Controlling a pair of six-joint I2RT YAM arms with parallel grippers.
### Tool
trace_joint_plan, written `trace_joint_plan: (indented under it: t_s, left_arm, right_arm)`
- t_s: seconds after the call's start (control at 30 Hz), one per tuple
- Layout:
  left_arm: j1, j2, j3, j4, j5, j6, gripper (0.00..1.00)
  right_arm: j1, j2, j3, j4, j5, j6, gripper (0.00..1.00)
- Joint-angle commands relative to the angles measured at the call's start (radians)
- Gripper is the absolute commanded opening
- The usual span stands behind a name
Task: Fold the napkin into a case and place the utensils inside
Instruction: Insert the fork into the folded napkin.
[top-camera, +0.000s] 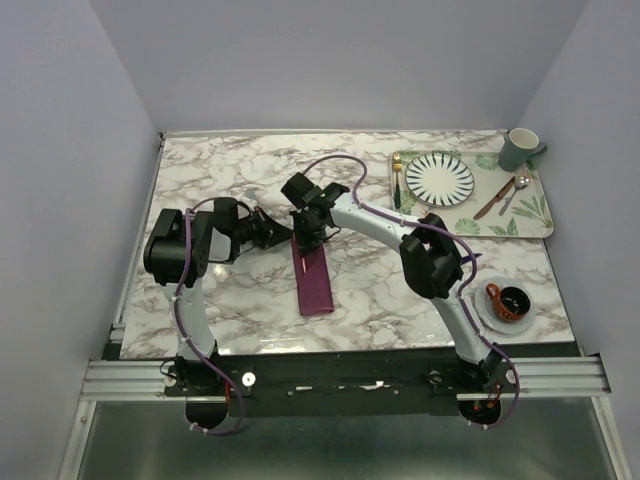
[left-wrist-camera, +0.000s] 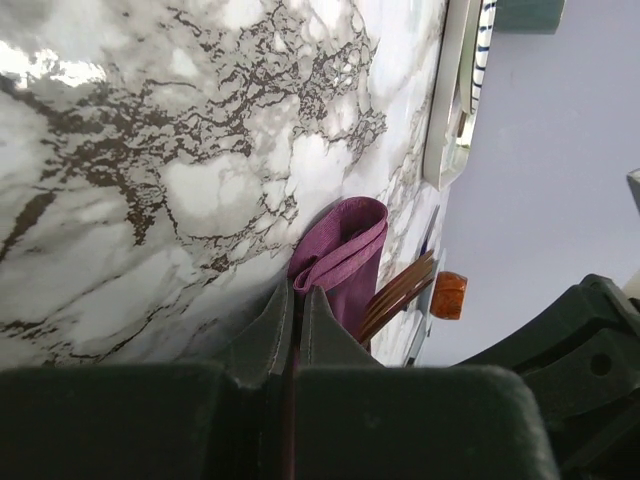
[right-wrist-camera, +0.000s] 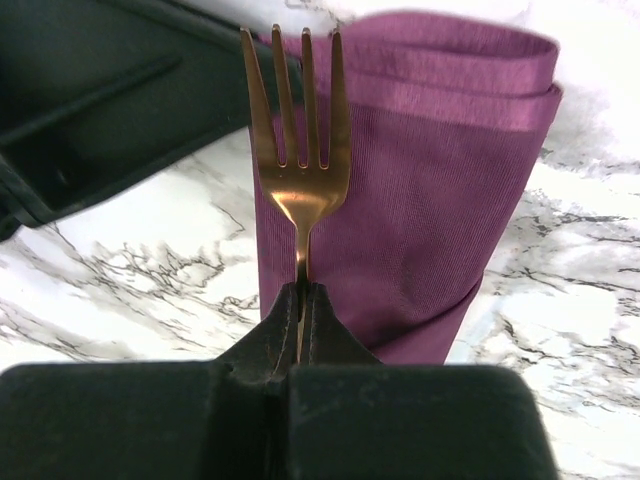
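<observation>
The right gripper (right-wrist-camera: 300, 300) is clamped tight on the neck of the slim copper fork (right-wrist-camera: 298, 150), its tines lying over the end of the case (right-wrist-camera: 420, 200). The left gripper (left-wrist-camera: 292, 305) is pinched shut on what looks like a layer of cloth at that same end. The folding looks done: a narrow plum pouch, finely ribbed with a satin sheen and rounded stacked folds, lies on the glossy marble-veined tabletop (top-camera: 220, 170). Whether the fork's handle is inside is hidden, and the knife, which I cannot pick out, remains.
</observation>
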Motion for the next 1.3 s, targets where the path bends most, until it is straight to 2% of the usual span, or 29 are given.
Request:
trace_joint_plan:
  t_s: [0.0,0.33,0.43,0.47,0.57,0.67,0.83,0.93,1.07,1.13,1.27]
  left_arm:
    - [0.008,0.037,0.030,0.013,-0.051,0.010,0.00]
    - [0.008,0.040,0.016,0.018,-0.055,0.019,0.00]
    - [0.008,0.038,0.019,0.018,-0.055,0.019,0.00]
    - [0.006,0.038,0.021,0.019,-0.055,0.017,0.00]
    - [0.008,0.040,0.021,0.018,-0.054,0.019,0.00]
    - [0.006,0.040,0.018,0.016,-0.054,0.020,0.00]
    - [0.008,0.041,0.019,0.016,-0.051,0.023,0.00]
    - [0.006,0.038,0.021,0.016,-0.052,0.022,0.00]
    - [0.008,0.034,0.018,0.012,-0.058,0.027,0.00]
    - [0.006,0.030,0.018,0.010,-0.058,0.028,0.03]
    - [0.008,0.018,0.022,0.004,-0.064,0.034,0.21]
  right_arm:
    - [0.011,-0.031,-0.022,-0.022,-0.052,0.008,0.01]
    - [0.009,-0.047,-0.056,-0.015,-0.051,0.017,0.01]
    - [0.011,-0.046,-0.058,-0.017,-0.053,0.019,0.04]
    - [0.009,-0.046,-0.056,-0.017,-0.051,0.019,0.11]
    - [0.009,-0.051,-0.059,-0.015,-0.045,0.019,0.22]
    - [0.011,-0.058,-0.061,-0.014,-0.030,0.020,0.28]
    - [0.011,-0.072,-0.059,-0.012,-0.004,0.022,0.33]
    - [0.011,-0.084,-0.052,-0.006,0.016,0.019,0.40]
    - [0.008,-0.095,-0.026,0.014,0.038,-0.007,0.43]
    - [0.008,-0.100,-0.013,0.023,0.038,-0.016,0.47]
    - [0.005,-0.121,0.007,0.047,0.069,-0.055,0.56]
